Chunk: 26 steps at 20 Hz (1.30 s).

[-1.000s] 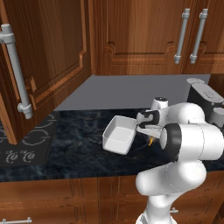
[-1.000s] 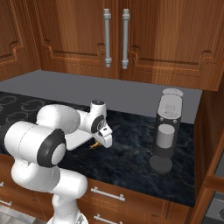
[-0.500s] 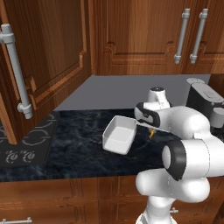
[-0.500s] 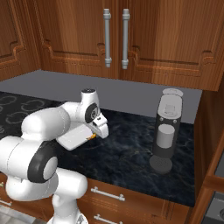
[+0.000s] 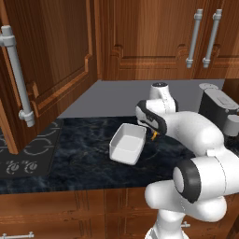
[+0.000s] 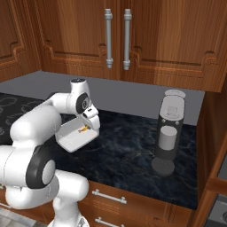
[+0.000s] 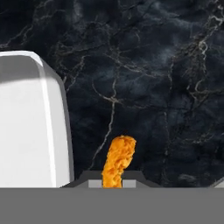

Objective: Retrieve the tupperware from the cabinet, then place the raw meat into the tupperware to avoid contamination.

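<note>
The white tupperware (image 5: 127,144) lies on the dark marble counter, tilted a little. My gripper (image 5: 152,132) hovers at its right rim, shut on the raw meat (image 5: 154,137), a small orange sliver. From the right base view the raw meat (image 6: 83,130) hangs over the edge of the tupperware (image 6: 73,137), below the gripper (image 6: 91,123). In the hand view the raw meat (image 7: 118,161) sticks out from between the tips of the gripper (image 7: 111,183), just right of the tupperware (image 7: 26,122) wall. The cabinet (image 5: 51,60) door stands open at left, its grey bar handle (image 5: 17,77) toward me.
A dark coffee machine (image 6: 170,128) stands at the counter's right end, also seen as the coffee machine (image 5: 218,108). A black cooktop (image 5: 28,156) lies left of the tub. Closed wall cabinets with paired handles (image 6: 117,39) hang behind. Drawers (image 6: 111,197) run below the counter.
The arm has swung and lowered its elbow, carrying the meat a little left to the tub's rim. The tub has stayed where it was.
</note>
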### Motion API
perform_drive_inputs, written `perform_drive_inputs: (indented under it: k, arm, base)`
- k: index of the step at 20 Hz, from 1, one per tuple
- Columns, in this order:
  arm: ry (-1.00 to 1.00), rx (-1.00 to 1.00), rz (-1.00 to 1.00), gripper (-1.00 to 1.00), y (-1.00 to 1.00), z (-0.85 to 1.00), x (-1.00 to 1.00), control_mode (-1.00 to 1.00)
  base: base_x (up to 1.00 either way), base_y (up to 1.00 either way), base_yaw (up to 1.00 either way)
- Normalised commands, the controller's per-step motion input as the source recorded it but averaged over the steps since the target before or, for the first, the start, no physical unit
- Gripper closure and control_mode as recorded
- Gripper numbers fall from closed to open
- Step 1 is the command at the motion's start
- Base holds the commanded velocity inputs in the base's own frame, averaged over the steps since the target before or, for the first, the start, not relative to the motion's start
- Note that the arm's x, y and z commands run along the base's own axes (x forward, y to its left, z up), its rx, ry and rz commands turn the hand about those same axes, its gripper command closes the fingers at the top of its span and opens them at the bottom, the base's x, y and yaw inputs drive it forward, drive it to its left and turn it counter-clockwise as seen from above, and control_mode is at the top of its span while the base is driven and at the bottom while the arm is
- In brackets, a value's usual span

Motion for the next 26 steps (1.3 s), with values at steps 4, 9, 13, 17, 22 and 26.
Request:
perform_drive_inputs:
  k: [4, 9, 13, 17, 22, 26]
  arm:
    - [-0.02, 0.00, 0.00, 1.00, 0.29, 0.46, 0.00, -1.00]
    - [-0.02, 0.00, -0.04, 1.00, 0.36, 0.05, 0.16, -1.00]
    - [-0.02, 0.00, -0.05, 1.00, 0.55, -0.05, 0.22, -1.00]
    - [0.00, 0.00, -0.01, 1.00, 0.55, -0.15, 0.22, -1.00]
    - [0.00, 0.00, 0.00, 1.00, 0.15, -0.19, 0.16, -1.00]
    - [0.00, 0.00, 0.00, 1.00, 0.00, -0.32, 0.11, -1.00]
  base:
    - [0.00, 0.00, 0.00]
    - [0.00, 0.00, 0.00]
    - [0.00, 0.00, 0.00]
    - [0.00, 0.00, 0.00]
    - [0.00, 0.00, 0.00]
    - [0.00, 0.00, 0.00]
